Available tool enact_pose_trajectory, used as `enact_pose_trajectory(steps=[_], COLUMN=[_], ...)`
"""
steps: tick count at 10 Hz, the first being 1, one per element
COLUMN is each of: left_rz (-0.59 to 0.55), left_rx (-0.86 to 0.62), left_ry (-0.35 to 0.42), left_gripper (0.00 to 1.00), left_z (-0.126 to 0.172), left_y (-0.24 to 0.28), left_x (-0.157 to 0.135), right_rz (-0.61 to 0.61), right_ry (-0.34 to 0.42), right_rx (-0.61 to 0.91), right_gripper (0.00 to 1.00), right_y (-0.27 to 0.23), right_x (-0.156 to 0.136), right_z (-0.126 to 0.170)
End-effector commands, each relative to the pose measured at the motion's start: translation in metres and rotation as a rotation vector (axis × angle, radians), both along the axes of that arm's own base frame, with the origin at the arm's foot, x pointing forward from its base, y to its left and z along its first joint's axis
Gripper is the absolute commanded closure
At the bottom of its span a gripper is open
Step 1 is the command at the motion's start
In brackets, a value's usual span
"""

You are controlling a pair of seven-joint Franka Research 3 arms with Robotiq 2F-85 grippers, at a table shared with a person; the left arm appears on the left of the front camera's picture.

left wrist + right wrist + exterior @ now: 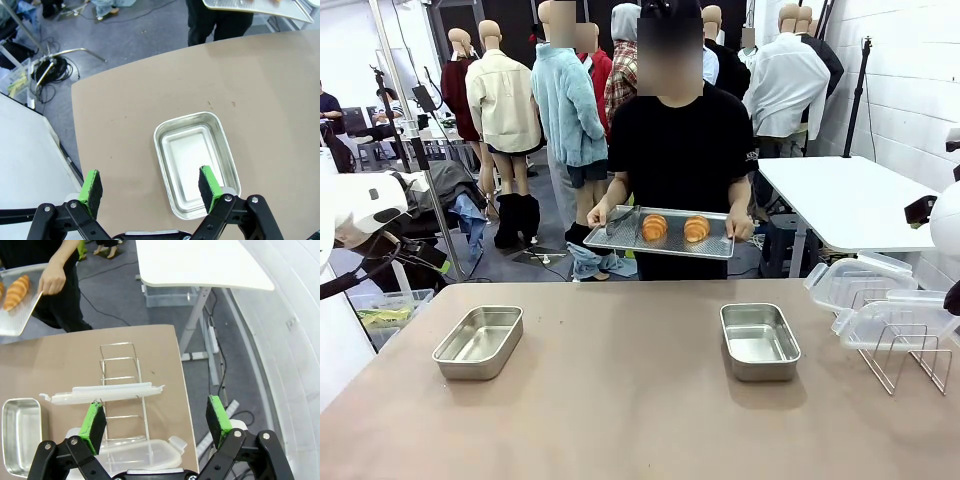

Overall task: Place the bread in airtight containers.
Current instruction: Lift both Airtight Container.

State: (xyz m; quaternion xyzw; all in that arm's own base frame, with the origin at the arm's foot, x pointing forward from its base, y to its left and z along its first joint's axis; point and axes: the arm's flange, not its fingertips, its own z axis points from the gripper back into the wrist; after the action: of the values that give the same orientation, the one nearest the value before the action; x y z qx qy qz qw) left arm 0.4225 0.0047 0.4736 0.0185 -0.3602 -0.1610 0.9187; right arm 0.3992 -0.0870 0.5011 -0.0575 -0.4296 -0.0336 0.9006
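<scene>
Two golden croissants, the bread (655, 227) (697, 229), lie on a perforated steel tray (620, 237) that a person holds with both hands beyond the table's far edge. One croissant (17, 291) also appears at the top left of the right wrist view. Two empty steel containers stand on the brown table, one on the left (478, 342) and one on the right (759, 341). My left gripper (150, 189) hangs open above the left container (195, 162). My right gripper (156, 421) is open above the clear lids (105, 392), with the right container (20, 435) off to its side.
Two translucent lids (880, 300) rest on a wire rack (905, 355) at the table's right end. A white side table (850, 200) stands beyond the right corner. Cables and a bin lie on the floor off the table's left edge (50, 75).
</scene>
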Motion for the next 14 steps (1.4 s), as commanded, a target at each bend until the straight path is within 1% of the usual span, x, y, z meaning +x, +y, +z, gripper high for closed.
enact_pose_trajectory(steps=[1, 14], left_rz=[0.002, 0.002], left_rx=[0.002, 0.002], left_ry=[0.003, 0.003], left_gripper=[0.00, 0.00], left_z=[-0.0006, -0.0006], left_y=[0.0020, 0.0020], left_x=[-0.0001, -0.0001], right_rz=[0.001, 0.001], right_ry=[0.003, 0.003], right_rx=[-0.007, -0.007], right_gripper=[0.00, 0.00], right_y=[-0.0016, -0.0016], right_x=[-0.0003, -0.0003], right_z=[-0.0004, -0.0004])
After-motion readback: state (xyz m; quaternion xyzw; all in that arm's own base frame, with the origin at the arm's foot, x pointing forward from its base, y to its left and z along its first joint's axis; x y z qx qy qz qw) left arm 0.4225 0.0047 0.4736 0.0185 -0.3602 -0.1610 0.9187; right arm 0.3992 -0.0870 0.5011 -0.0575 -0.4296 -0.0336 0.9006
